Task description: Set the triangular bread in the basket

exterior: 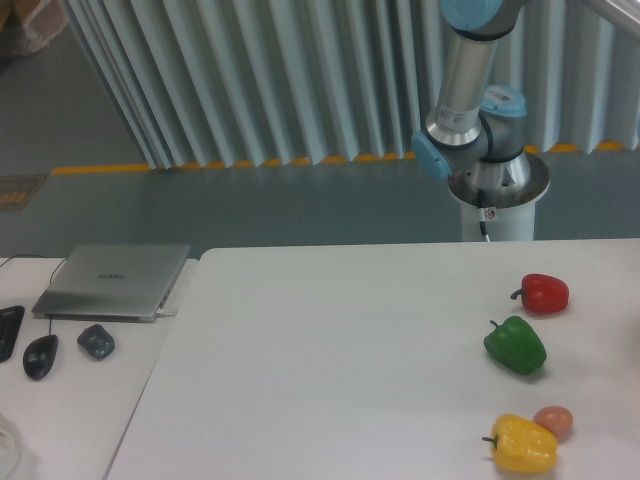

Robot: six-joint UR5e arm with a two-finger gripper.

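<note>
Neither the triangular bread nor the basket shows anywhere in the camera view, so which way the bread lies from the fingers, and how its long axis runs, cannot be told here. The gripper is out of frame as well: only the arm's base (497,180) and a lower link (462,75) appear behind the far right of the white table (330,360), the link rising out of the top edge, so whether the fingers are spread, closed or holding anything cannot be judged. Since the arm leans up and toward the right, my guess is that the bread, the basket and the fingers all sit beyond the right border, but that is only a guess. What does show along the table's right side is a red bell pepper (543,293), a green bell pepper (516,345) just in front of it, and nearest the camera a yellow bell pepper (523,444) touching or almost touching a small brownish-pink egg-like object (553,421); these would be the nearest clutter for any move coming in over that side. Well apart, on a separate surface to the left, lie a closed grey laptop (115,280), a black mouse (40,355) and a small dark grey object (96,341), none of them close to the arm.
</note>
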